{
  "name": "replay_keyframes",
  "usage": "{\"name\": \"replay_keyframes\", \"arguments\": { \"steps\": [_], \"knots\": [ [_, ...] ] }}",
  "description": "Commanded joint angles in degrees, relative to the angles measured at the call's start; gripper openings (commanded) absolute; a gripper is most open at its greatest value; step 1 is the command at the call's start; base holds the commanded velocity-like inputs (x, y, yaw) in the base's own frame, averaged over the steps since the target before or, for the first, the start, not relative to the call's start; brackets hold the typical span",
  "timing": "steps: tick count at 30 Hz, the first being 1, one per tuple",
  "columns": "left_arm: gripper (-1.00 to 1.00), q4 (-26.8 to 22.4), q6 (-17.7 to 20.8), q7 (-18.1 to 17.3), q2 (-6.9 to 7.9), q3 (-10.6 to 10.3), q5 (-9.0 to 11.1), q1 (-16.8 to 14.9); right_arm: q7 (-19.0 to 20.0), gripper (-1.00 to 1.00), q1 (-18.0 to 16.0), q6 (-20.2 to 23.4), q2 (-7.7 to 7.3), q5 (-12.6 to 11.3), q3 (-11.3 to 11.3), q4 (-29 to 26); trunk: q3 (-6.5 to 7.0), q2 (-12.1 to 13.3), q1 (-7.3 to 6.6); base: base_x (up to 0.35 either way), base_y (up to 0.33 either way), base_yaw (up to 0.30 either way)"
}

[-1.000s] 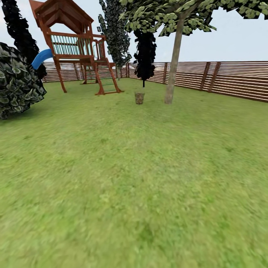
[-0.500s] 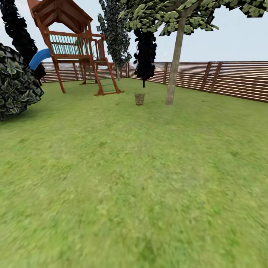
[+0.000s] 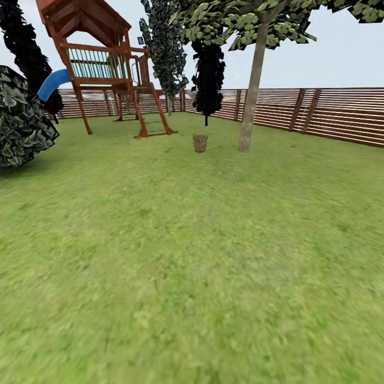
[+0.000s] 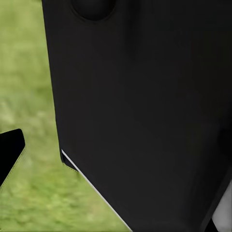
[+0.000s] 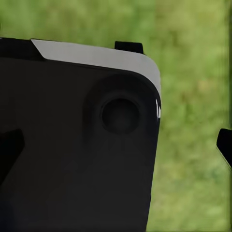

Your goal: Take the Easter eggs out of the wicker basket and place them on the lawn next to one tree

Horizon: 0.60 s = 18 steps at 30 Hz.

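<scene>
One wide lawn (image 3: 192, 256) inside slat fence (image 3: 330, 114); playset (image 3: 101, 64) far left, pale-trunked tree (image 3: 252, 96) far ahead, wicker basket (image 3: 200, 143) on grass near its trunk. Eggs too small to see. Gripper opening: cannot tell.

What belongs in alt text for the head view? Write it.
A small wicker basket stands far off on a wide green lawn, just left of a pale-trunked tree. A wooden playset with a blue slide stands behind at left, and a slatted fence rings the garden.
</scene>
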Motion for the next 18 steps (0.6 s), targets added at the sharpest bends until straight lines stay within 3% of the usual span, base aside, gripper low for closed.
{"name": "replay_keyframes", "arguments": {
  "steps": [1,18],
  "knots": [
    [1.00,0.0,-0.1,-0.1,0.00,0.0,0.1,0.0,-0.1,1.00,0.0,-0.2,-0.01,0.0,0.4,0.1,-0.04,0.0,0.03,0.339,0.000,0.000],
    [1.00,0.0,-0.1,-0.1,0.00,0.0,0.1,0.0,-0.1,1.00,0.0,-0.2,-0.01,0.0,0.4,0.0,-0.04,0.0,0.03,0.339,0.000,0.000]
  ]
}}
